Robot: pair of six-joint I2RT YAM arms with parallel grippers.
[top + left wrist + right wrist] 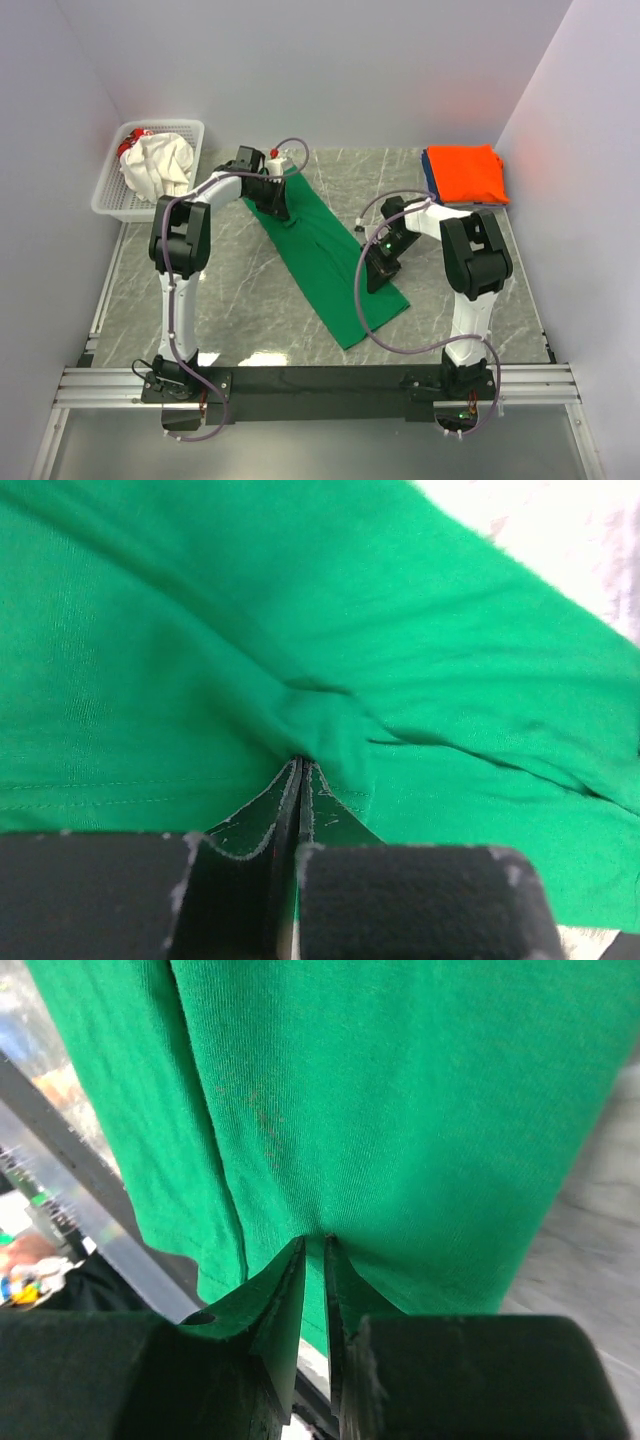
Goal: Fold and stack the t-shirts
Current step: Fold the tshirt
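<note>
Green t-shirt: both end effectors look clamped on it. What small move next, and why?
Probably lift the right end effector slightly and carry its end toward the left end effector, halving the green t-shirt: it lies as a long strip, pinched near both ends.

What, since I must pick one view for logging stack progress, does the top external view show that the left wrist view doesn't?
Only top external: the folded orange t-shirt at the far right, the basket holding white cloth at the far left, and the right gripper on the near end of the green t-shirt. Only left wrist: the left gripper shut on a puckered pinch of fabric near a stitched hem. Both: the green t-shirt.
</note>
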